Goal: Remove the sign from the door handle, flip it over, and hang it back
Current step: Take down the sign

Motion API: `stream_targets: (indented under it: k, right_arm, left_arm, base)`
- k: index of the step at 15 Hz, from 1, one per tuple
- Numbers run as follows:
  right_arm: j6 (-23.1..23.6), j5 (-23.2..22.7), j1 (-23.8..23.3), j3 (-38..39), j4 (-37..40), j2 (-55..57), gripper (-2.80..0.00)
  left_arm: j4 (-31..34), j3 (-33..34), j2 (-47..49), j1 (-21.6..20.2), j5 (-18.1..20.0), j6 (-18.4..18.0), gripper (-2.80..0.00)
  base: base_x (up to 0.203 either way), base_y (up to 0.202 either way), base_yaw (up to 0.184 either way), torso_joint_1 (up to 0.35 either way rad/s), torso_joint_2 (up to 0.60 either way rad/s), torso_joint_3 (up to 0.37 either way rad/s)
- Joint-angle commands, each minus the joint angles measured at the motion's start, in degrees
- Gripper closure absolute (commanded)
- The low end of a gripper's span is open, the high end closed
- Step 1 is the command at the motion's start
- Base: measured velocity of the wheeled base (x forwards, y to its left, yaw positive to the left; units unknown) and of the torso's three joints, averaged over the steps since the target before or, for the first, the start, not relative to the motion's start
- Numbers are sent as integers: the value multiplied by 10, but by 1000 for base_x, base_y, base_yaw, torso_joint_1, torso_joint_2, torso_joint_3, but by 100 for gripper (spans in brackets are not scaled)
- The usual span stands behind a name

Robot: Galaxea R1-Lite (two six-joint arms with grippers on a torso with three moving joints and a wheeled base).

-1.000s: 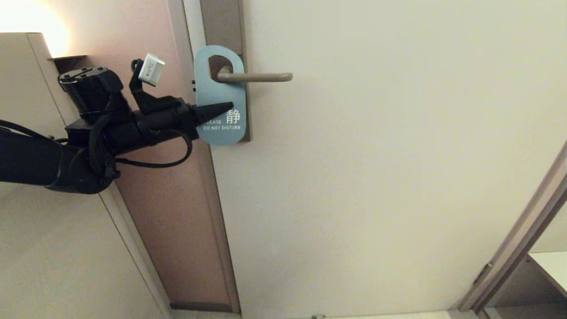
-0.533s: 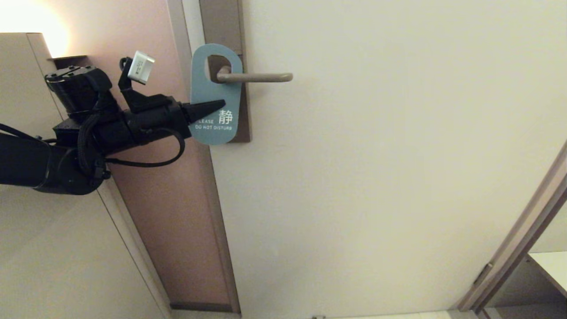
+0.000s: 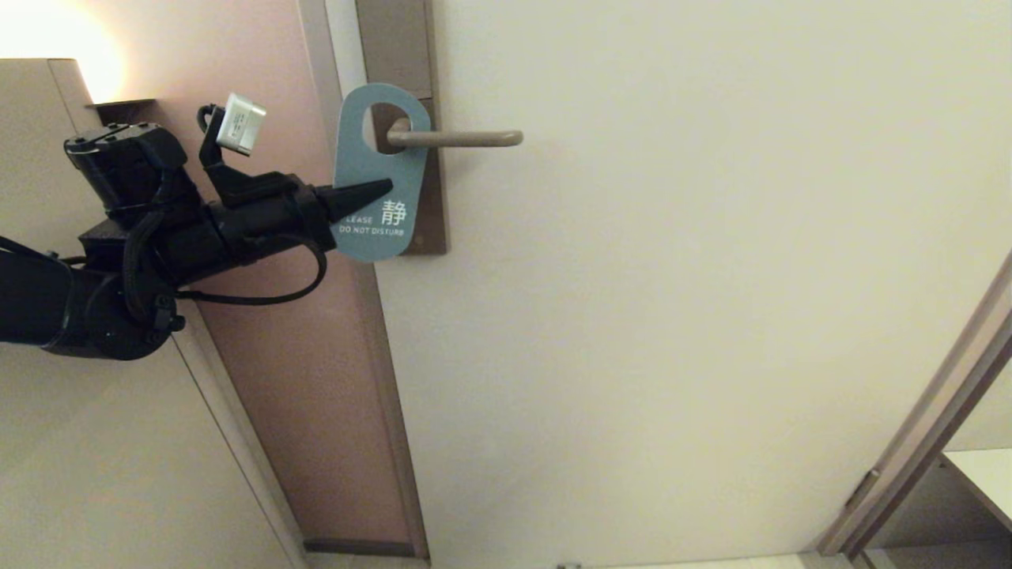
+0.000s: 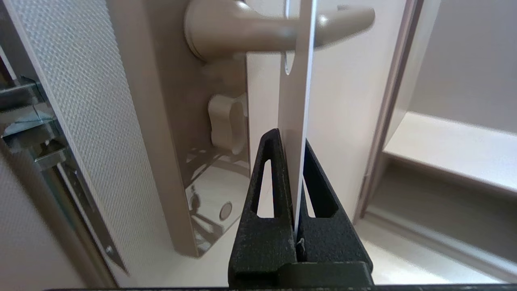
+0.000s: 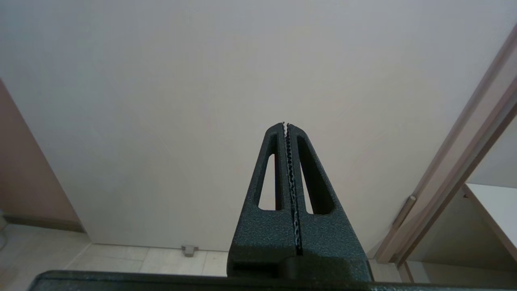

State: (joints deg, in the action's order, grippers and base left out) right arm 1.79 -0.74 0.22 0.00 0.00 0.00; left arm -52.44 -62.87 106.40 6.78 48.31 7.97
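The left tool (image 3: 378,190) is clamped flat on the lower half of the sign (image 3: 376,170), blue "DO NOT DISTURB" face outward, its oval hole looped over the door handle (image 3: 458,139) close to the plate (image 3: 399,47). To clear it well, I judge the card should slide along the lever toward its rounded tip, kept square so the hole's rim does not catch, with the pinch firm but not bending the card. The wrist view shows the card edge-on, so its reverse face is unreadable. The tool partly covers the first printed word. The right tool (image 5: 286,125) is parked, closed on nothing, facing the bare door (image 5: 202,81).
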Motion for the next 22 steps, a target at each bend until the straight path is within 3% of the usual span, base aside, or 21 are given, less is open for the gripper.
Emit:
stream_targets:
  k: [1, 5, 14, 22]
  right_arm:
    - [1, 0, 0, 0, 0, 1, 0]
    - [1, 0, 0, 0, 0, 1, 0]
    - [1, 0, 0, 0, 0, 1, 0]
    - [0, 0, 0, 0, 0, 1, 0]
  left_arm:
    - [-1, 14, -5, 1, 2, -15, 0]
    - [1, 48, -13, 7, -33, -35, 0]
    - [1, 52, -1, 50, -151, -37, 0]
    - [5, 11, -5, 80, -186, -40, 0]
  base:
    - [0, 0, 0, 0, 0, 0]
    - [0, 0, 0, 0, 0, 0]
    - [0, 0, 0, 0, 0, 0]
    - [0, 0, 0, 0, 0, 0]
